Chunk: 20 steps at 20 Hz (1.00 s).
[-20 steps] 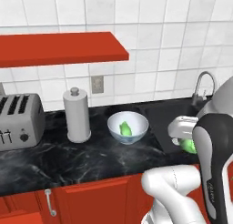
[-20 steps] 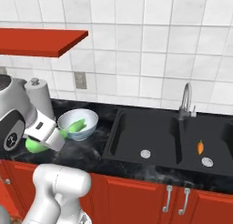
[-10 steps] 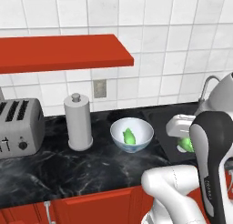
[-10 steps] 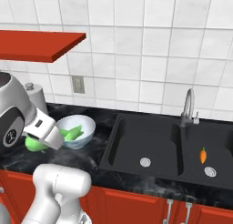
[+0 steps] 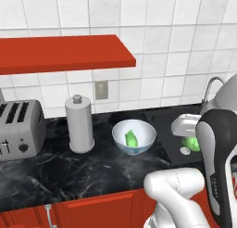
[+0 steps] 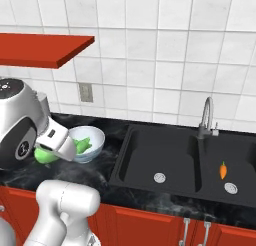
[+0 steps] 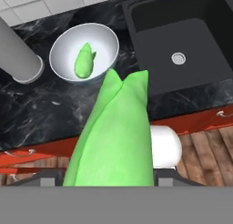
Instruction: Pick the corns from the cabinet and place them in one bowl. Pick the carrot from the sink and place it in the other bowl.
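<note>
Gripper (image 7: 111, 180) holds the second corn (image 7: 113, 136) between its jaws, the green husk rising up the middle of the hand view. It hangs above the counter edge, near the pale bowl (image 5: 121, 129) but not yet over it. One corn (image 7: 83, 61) already lies inside that bowl, so this one likely belongs beside it. Carrying it high probably keeps it above the rim. The carrot (image 6: 223, 170) lies in the right basin of the black sink (image 6: 135, 160), well apart, for later.
</note>
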{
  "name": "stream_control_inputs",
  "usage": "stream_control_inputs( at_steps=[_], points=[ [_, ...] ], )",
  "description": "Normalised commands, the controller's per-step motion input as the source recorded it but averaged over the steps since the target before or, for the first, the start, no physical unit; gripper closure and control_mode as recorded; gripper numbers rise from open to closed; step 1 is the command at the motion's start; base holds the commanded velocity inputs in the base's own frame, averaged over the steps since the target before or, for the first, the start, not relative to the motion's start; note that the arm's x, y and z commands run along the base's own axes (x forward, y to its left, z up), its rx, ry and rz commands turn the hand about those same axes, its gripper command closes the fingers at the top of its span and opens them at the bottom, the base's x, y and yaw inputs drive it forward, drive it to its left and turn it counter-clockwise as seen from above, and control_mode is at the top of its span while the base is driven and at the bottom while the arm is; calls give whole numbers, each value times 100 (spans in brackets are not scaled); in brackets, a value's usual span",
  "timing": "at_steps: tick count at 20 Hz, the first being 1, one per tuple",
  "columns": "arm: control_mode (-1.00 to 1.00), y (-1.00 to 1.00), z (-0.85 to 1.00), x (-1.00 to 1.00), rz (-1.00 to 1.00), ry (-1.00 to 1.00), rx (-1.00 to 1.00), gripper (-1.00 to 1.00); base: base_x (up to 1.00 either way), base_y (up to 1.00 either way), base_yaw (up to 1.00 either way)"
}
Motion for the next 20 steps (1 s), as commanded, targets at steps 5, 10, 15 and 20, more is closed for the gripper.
stream_control_inputs(
  at_steps=[5,10,15,20],
  points=[
    [-100,-11,-5,61,5,-4,2,100,0,0,0],
    [-100,-10,0,68,0,0,0,100,0,0,0],
    [-100,1,-20,60,-9,-1,-4,100,0,0,0],
    [-100,0,-47,36,-6,-5,0,100,0,0,0]
  ],
)
